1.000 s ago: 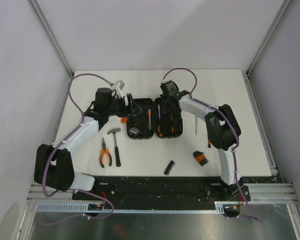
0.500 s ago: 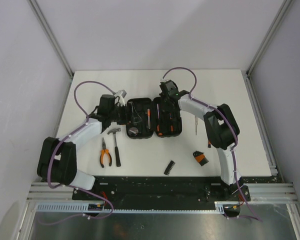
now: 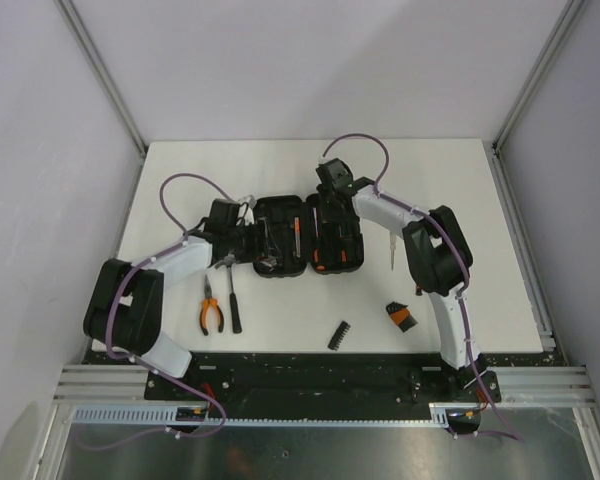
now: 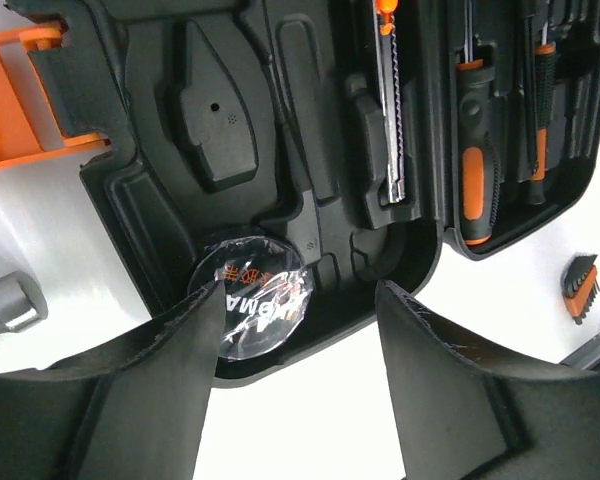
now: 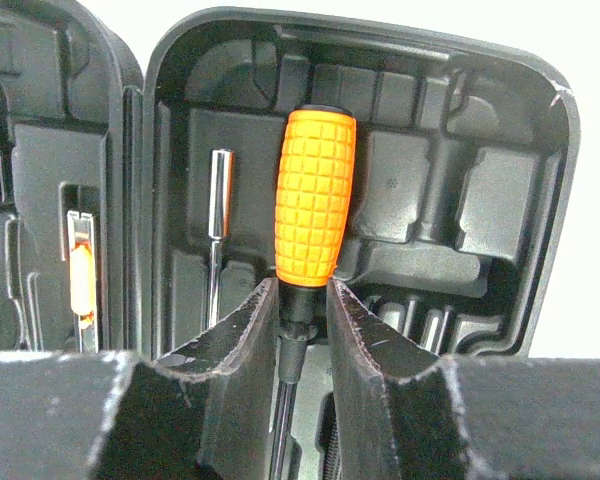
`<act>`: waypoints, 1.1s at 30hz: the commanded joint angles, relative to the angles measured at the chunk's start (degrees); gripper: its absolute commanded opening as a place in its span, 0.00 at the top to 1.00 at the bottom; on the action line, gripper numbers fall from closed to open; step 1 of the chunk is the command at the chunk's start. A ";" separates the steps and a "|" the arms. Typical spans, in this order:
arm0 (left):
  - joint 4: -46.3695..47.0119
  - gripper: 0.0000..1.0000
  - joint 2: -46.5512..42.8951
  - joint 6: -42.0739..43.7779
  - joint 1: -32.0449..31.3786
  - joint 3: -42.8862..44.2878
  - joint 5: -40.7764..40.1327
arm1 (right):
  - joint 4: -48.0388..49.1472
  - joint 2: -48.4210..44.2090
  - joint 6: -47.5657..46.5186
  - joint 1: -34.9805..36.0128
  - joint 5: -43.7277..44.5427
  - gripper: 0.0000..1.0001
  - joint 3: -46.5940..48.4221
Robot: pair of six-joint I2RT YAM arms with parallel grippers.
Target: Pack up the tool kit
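The black tool kit case [image 3: 310, 236] lies open and flat in the middle of the table, with several black and orange tools in its slots. My left gripper [image 3: 246, 241] is open at the case's left half; in the left wrist view [image 4: 300, 292] its fingers straddle the near corner, beside a round labelled disc [image 4: 257, 306] seated in the tray. The orange latch [image 4: 20, 100] shows at the upper left. My right gripper [image 3: 332, 196] sits at the far edge of the right half and is part open around the neck of an orange-handled screwdriver [image 5: 315, 195] over the moulded slots.
Loose on the table are a hammer [image 3: 231, 290], orange pliers [image 3: 211, 308], a black bit strip [image 3: 339, 335], an orange and black bit holder [image 3: 400, 316] and a thin screwdriver [image 3: 394, 250]. White walls enclose the table on three sides.
My left gripper has dropped and drawn nearer, from over the case's left half to its near left corner. My right gripper has stayed nearly in place with the screwdriver.
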 commanded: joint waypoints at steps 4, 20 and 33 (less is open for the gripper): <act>-1.53 0.38 3.33 -1.14 -0.90 1.16 -1.18 | -3.28 3.74 0.56 -0.67 0.49 0.70 3.65; -3.17 0.48 5.87 -0.33 -2.22 1.66 -1.99 | 13.95 0.53 -0.85 0.34 5.17 0.98 -3.49; -3.39 0.49 6.36 -0.07 -2.37 1.83 -2.24 | 24.23 0.15 -0.69 0.02 5.39 0.99 -7.12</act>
